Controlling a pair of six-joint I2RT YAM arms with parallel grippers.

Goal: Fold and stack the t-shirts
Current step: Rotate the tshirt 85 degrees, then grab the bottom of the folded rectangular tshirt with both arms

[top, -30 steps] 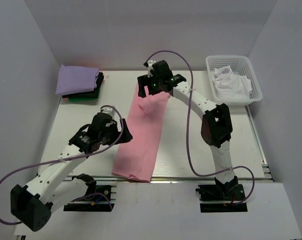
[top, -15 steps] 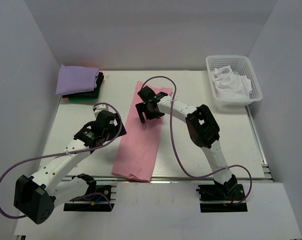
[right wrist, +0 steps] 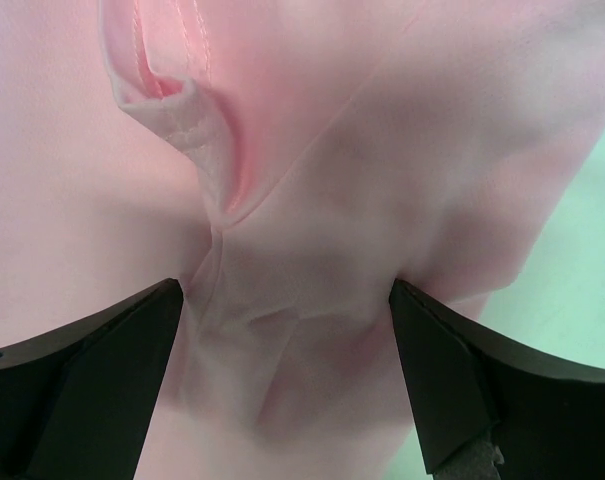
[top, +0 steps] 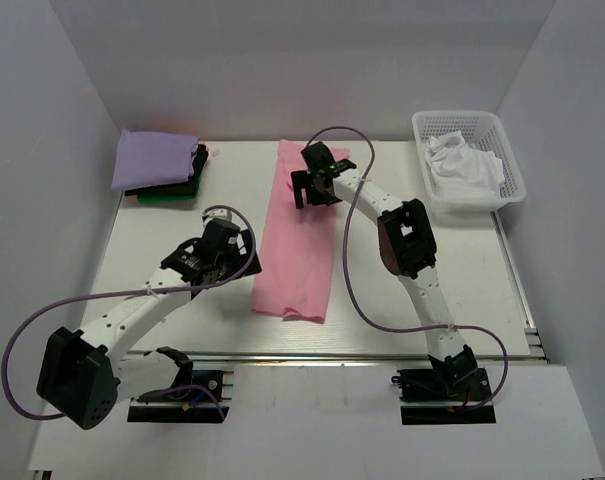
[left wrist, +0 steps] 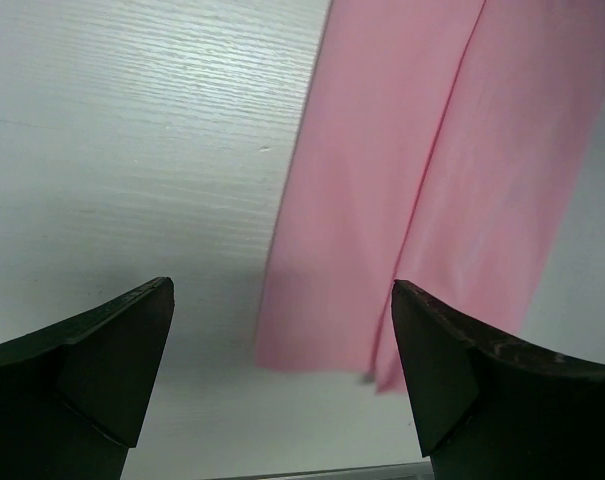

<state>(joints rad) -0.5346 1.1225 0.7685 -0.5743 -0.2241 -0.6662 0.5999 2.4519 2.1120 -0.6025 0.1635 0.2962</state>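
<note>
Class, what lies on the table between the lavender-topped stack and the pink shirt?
Nothing. The top view shows only bare table between the stack and the pink shirt.

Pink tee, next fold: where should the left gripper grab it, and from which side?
Take the near-left hem corner of the pink tee, coming in low from the left. The tee lies flat as a long strip, that corner's stacked edges sit free on the table, and the open left gripper frames it.
</note>
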